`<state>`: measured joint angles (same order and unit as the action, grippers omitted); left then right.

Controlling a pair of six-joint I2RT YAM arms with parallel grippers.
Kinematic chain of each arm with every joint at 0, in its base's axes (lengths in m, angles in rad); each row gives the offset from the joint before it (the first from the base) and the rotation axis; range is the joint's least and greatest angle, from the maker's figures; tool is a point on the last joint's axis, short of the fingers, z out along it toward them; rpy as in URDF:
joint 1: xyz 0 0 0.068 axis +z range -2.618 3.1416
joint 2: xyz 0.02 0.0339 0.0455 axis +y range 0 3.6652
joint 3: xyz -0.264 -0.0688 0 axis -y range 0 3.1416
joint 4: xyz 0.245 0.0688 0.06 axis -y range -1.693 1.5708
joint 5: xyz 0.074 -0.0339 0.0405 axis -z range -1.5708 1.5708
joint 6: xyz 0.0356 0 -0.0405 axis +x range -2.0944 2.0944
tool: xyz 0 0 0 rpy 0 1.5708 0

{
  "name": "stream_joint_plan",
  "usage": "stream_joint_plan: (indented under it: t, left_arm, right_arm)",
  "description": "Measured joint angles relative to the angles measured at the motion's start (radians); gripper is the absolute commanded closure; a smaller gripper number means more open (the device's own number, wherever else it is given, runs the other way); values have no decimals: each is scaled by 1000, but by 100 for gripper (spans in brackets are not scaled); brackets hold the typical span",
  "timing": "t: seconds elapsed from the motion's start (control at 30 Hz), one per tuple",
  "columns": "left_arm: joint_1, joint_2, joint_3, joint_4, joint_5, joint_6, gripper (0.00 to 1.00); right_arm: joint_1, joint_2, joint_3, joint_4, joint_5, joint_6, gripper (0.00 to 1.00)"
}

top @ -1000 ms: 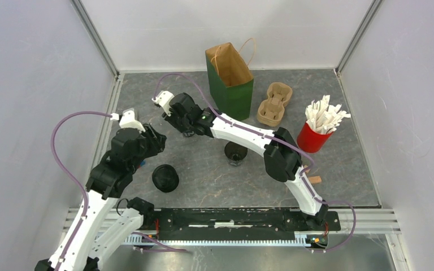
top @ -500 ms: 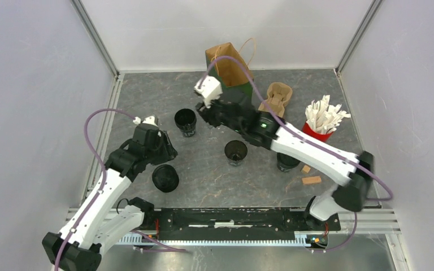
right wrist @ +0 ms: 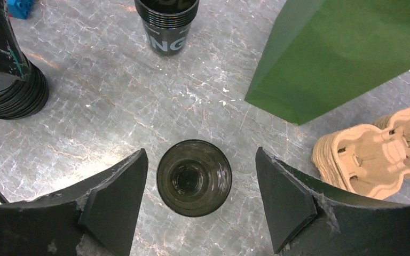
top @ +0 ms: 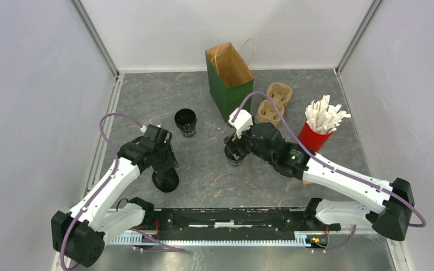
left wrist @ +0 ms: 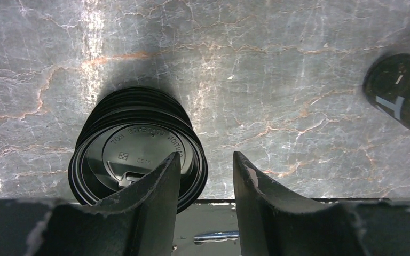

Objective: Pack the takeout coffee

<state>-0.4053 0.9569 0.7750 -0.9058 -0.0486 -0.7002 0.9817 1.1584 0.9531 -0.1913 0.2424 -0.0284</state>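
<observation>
Barely started, looks like: the lidless cup [right wrist: 193,177] is hovered over on the tabletop [right wrist: 112,106] by widely spread right jaws, the lid stack [left wrist: 136,149] is hovered over by part-open left jaws, nothing's bagged yet.

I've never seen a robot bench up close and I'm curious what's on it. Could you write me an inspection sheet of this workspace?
Surface: grey marbled table, no spills seen.
Job's things: open black cup upright, no lid; cup stack; lid stack; green bag standing open.
Clutter: pulp carriers; red cup of packets.
Grippers: left gripper open, straddling the lid stack's rim; right gripper open above the open black cup, not touching.
Cables: purple cables looping off both arms.
Surroundings: white walls, metal frame.
</observation>
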Motion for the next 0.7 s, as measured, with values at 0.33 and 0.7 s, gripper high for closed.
stream_joint_plan:
  t: [0.33, 0.7]
  left_arm:
    - [0, 62, 0, -13, -7, -7, 56]
    - [0, 81, 0, -12, -19, -20, 60]
  right_arm:
    - [0, -112, -101, 101, 58, 13, 17]
    - [0, -99, -116, 132, 46, 24, 18]
